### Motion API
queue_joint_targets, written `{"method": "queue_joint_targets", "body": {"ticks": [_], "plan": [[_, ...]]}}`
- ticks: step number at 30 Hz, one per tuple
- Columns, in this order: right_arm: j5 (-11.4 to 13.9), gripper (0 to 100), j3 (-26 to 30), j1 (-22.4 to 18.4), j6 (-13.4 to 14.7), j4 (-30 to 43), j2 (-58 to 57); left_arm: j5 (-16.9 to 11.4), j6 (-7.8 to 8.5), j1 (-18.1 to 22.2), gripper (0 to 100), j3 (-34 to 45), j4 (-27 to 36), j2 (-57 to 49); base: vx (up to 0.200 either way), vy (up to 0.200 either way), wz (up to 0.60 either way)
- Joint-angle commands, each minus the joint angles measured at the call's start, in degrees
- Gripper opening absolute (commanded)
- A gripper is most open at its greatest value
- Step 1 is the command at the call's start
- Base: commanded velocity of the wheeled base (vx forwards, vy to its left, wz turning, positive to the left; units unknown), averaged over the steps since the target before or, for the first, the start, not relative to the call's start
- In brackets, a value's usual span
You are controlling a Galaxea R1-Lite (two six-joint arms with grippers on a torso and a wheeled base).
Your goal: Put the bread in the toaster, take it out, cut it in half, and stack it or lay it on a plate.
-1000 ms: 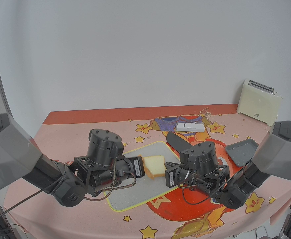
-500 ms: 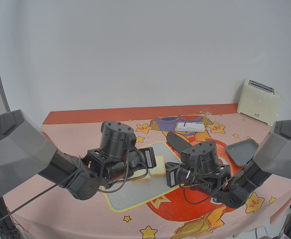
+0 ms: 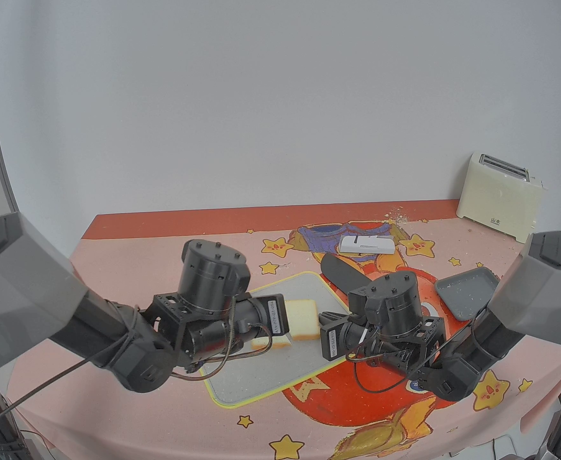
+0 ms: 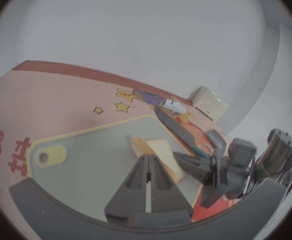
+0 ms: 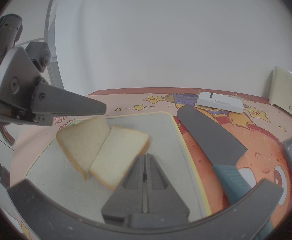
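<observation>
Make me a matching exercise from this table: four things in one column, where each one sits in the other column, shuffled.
1 toaster
2 knife
3 bread halves
4 grey plate

A on the cutting board
B far right corner, by the wall
C alongside the board's right edge
D right side, nearer than the toaster

Pairs: 1-B, 2-C, 3-A, 4-D
</observation>
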Motion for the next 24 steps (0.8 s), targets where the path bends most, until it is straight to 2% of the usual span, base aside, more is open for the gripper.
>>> {"method": "queue_joint_targets", "body": {"ticks": [1,7,24], "plan": [[0.0,0,0.2,0.1,0.0,0.0,0.1,0.1,0.01,2.6,0,5.1,0.9,-4.4,0.0,0.0,0.0],[0.0,0,0.3,0.2,0.0,0.0,-0.1,0.0,0.01,4.1,0,7.7,0.5,-4.3,0.0,0.0,0.0],[0.0,0,0.3,0.2,0.0,0.0,0.2,-0.1,0.1,3.8,0,7.9,0.4,0.3,0.0,0.0,0.0]]}}
